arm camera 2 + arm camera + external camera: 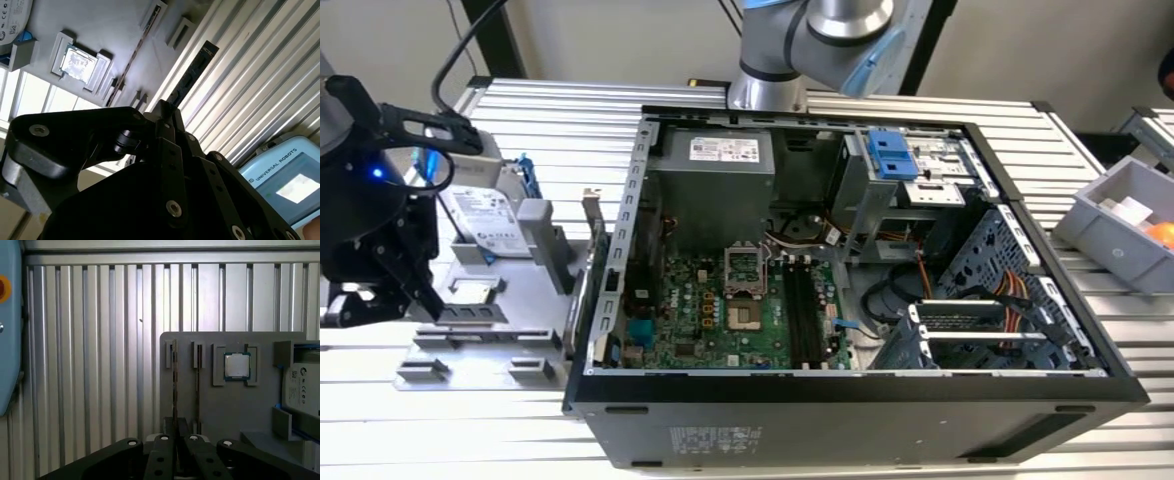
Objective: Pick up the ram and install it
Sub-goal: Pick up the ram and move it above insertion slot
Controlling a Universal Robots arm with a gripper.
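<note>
Seen from my remote station: at the exterior view's left, the arm's fingers (183, 427) are clamped on the ram (192, 75), a thin dark stick, at the grey tray (467, 365) on the ribbed counter (560, 120). On the tray sit a processor (236, 365) and a white-labelled hard drive (491, 222). To their right stands the open computer case (854, 420), its power supply (707, 190) also labelled.

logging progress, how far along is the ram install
Done: the gripper is at the parts tray. In hand: it is shut on the ram, seen edge-on. Left: the install itself; the memory slots in the open case look empty.
</note>
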